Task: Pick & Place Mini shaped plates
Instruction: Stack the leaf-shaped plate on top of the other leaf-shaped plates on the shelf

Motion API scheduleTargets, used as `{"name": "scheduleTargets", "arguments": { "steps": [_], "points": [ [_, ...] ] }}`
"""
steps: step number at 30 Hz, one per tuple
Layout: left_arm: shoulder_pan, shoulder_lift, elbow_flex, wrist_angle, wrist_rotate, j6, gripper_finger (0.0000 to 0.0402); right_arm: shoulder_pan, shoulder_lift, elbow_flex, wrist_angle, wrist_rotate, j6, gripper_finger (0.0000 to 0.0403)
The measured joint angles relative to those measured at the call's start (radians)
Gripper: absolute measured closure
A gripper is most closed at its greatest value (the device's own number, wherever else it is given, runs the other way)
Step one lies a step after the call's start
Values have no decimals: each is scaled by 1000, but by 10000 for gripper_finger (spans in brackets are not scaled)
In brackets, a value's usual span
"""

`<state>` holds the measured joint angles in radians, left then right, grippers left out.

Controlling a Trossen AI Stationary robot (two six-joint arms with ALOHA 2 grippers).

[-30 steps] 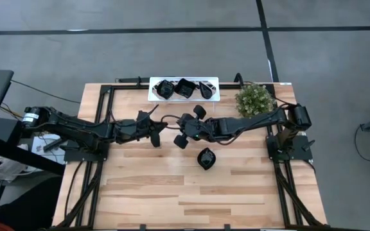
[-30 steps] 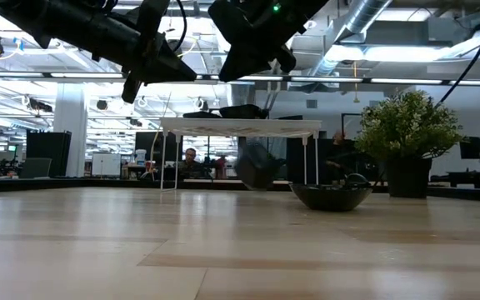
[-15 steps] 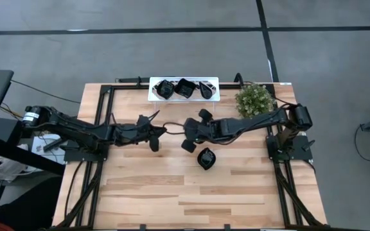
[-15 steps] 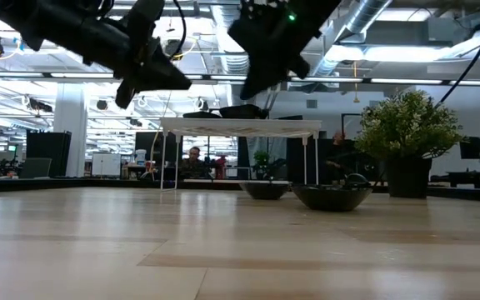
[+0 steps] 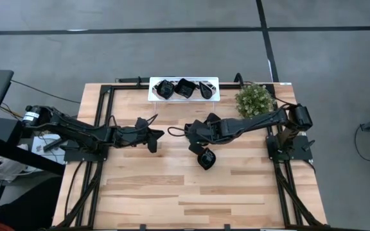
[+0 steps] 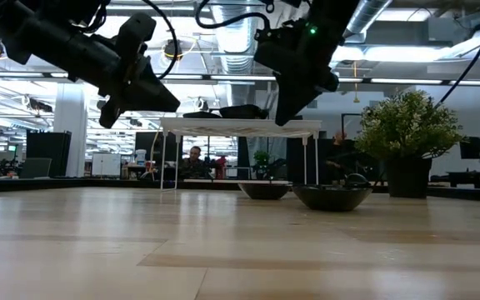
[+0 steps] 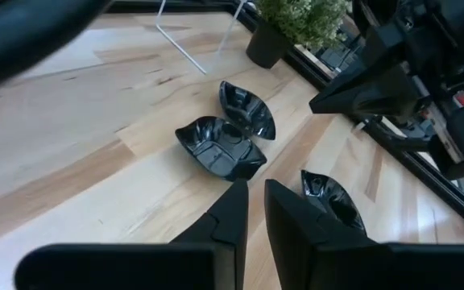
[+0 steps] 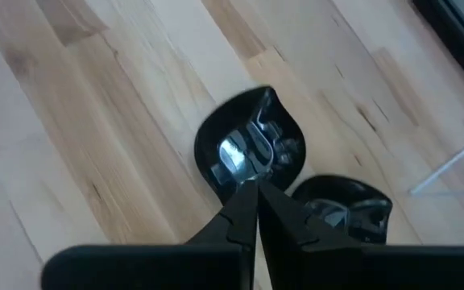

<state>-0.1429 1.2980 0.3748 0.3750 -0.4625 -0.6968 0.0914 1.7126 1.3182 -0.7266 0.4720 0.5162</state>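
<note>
Right hand (image 5: 195, 147) shifted over black plates (image 5: 205, 158), fingers now shut.

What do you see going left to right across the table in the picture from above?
Left gripper → right gripper → black dishes on the table → plant.

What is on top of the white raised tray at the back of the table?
Three small black plates sit side by side on the white tray in the high view. Whether anything lies on the table under the tray is hidden from above; the low view shows nothing there.
</note>
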Motion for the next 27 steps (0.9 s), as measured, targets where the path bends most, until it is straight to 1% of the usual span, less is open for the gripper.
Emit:
{"name": "scheduleTargets", "arguments": {
  "steps": [19,27],
  "points": [
    [0,0,0,4,0,0,352,0,0,0,-15,-4,9,395],
    [0,0,0,7,0,0,352,-1,0,0,-14,-30,9,395]
  ]
}}
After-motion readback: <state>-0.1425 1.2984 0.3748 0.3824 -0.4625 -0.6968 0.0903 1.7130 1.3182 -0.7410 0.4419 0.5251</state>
